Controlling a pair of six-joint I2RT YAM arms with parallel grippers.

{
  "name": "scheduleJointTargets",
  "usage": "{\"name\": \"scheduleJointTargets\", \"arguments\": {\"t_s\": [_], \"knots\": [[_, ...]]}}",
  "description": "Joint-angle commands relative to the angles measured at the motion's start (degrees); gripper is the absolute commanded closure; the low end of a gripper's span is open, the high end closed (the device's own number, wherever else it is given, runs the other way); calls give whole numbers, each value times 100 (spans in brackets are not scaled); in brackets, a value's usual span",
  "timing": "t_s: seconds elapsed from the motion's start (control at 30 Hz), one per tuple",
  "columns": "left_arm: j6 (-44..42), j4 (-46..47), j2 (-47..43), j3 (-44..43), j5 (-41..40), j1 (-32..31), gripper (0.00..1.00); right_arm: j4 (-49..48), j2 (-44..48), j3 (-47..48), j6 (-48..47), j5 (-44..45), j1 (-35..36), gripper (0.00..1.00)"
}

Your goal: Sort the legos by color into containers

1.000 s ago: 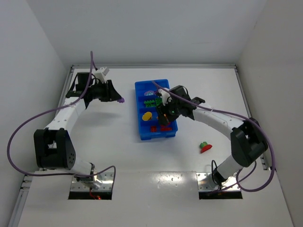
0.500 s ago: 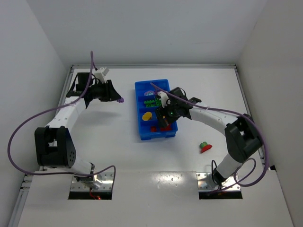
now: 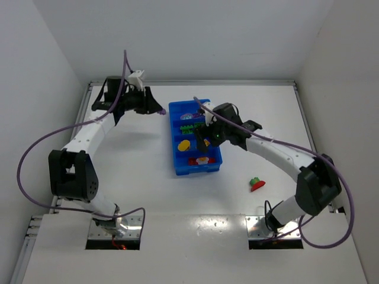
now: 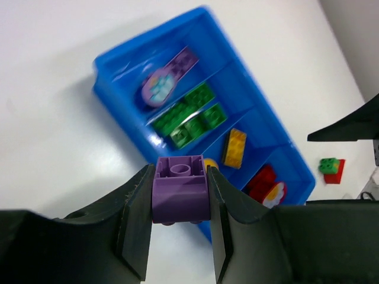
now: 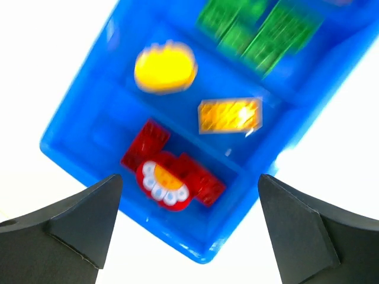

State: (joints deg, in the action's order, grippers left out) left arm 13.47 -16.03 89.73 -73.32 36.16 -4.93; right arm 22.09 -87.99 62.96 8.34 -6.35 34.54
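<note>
One-brick carry: clamping purple brick (image 4: 179, 198) in left gripper (image 4: 179, 177) at 10 o'clock of blue tray (image 3: 173, 148); holding right gripper (image 3: 205, 139) spread, empty, over red compartment (image 5: 103, 141); likely risking arm collision, or releasing short of purple compartment (image 4: 126, 66) at 12 o'clock.

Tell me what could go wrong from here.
The purple brick in the left gripper may drop into the green bricks' compartment, which adjoins the purple one, if released off-target. The right gripper hangs open over the blue tray, so the arms might clash there. The green-and-red piece on the table looks joined; binned whole, one colour lands wrong.
</note>
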Motion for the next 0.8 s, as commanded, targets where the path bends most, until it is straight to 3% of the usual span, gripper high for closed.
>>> {"name": "scheduleJointTargets", "arguments": {"t_s": [0.0, 0.33, 0.53, 0.77], "knots": [[147, 329, 298, -586, 172, -368, 72, -398, 580, 437, 176, 695, -79, 3], [392, 390, 1580, -1772, -531, -1133, 72, -188, 1081, 1042, -298, 1953, -843, 0], [717, 390, 2442, -2457, -813, -1195, 72, 400, 1011, 1543, -245, 1892, -1529, 0], [771, 390, 3234, -3100, -988, -1247, 62, 516, 888, 1649, -350, 1717, -1960, 0]]}}
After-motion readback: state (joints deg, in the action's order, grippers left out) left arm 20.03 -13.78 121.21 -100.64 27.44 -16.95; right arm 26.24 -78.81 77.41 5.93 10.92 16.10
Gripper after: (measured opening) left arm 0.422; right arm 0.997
